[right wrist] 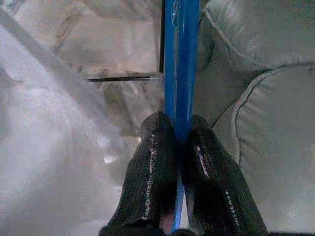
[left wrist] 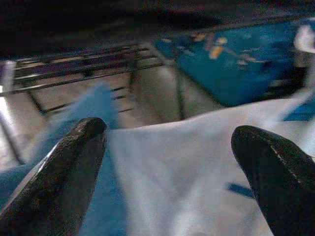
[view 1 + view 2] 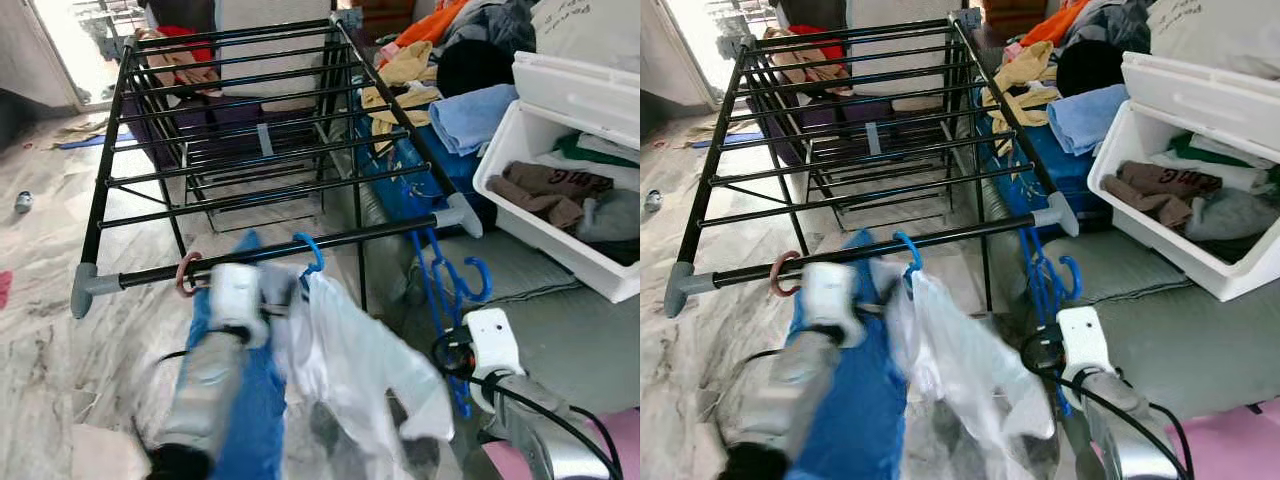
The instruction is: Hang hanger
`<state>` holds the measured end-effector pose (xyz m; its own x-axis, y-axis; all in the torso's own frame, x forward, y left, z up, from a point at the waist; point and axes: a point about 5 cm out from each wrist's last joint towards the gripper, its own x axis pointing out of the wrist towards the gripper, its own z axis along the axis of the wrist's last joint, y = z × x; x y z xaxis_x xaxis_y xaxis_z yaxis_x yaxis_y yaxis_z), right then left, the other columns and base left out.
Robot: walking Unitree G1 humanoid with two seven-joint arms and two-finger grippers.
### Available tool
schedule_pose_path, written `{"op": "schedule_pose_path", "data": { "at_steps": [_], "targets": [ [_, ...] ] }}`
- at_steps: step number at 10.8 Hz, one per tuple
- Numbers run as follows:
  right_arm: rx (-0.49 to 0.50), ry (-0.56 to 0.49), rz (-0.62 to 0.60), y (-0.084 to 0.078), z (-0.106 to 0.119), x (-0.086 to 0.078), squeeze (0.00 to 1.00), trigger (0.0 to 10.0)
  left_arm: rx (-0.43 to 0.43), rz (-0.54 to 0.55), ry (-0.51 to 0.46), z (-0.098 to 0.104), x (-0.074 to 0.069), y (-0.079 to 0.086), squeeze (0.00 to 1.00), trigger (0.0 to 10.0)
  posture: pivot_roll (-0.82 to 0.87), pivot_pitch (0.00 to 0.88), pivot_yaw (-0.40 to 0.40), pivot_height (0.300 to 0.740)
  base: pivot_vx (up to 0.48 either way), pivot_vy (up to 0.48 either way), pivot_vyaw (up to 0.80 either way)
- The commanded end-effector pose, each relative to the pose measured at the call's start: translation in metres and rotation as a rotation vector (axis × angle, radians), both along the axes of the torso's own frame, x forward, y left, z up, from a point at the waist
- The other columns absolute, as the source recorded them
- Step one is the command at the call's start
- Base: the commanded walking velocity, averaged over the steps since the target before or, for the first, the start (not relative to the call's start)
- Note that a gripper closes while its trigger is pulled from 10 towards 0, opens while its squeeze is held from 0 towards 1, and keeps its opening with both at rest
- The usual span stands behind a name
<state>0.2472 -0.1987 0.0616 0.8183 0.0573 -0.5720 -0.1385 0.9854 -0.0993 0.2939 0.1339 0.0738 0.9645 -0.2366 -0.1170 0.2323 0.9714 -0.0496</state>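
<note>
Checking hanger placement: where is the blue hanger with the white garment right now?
Its hook sits on the drying rack's front bar, just right of the pink hook, white garment hanging below.

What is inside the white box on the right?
Folded clothes fill the white box: a brown garment, something green and grey fabric. Whatever lies beneath them is covered.

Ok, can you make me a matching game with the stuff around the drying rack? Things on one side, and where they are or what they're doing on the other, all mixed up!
Things:
1. white shirt on a blue plastic hanger
2. pink ring-shaped hook
3. loose blue plastic hanger
4. brown folded cloth

Places or states:
A. inside the white plastic bin
B. pinched in the right gripper, jaws shut
C. hooked on the front bar of the black metal rack, beside the left gripper
D. on the front bar near the grey corner

Pairs: 1-C, 2-D, 3-B, 4-A
</note>
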Motion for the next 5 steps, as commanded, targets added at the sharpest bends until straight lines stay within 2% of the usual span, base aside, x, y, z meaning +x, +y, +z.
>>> {"op": "schedule_pose_path", "data": {
  "at_steps": [1,2,4,5],
  "targets": [
    [-0.008,-0.032,0.010,0.001,0.004,0.004,0.00,10.0,0.021,0.025,-0.023,0.004,-0.001,0.007,0.00,10.0,-0.11,0.034,0.073,0.740,0.000,0.000,0.00],
    [-0.001,-0.049,0.015,0.000,0.005,0.004,0.00,10.0,0.034,0.048,-0.037,0.006,-0.002,0.019,0.00,10.0,-0.09,0.033,0.058,0.740,0.000,0.000,0.00],
    [0.006,-0.046,0.124,0.005,0.012,0.011,0.00,10.0,0.024,0.058,-0.046,0.008,-0.003,0.021,0.00,10.0,-0.08,0.030,0.048,0.740,0.000,0.000,0.00],
    [0.018,-0.055,0.158,0.003,0.020,0.022,0.00,10.0,-0.009,0.062,-0.054,0.010,-0.006,0.019,0.00,10.0,-0.06,0.027,0.039,0.740,0.000,0.000,0.00]
  ]
}}
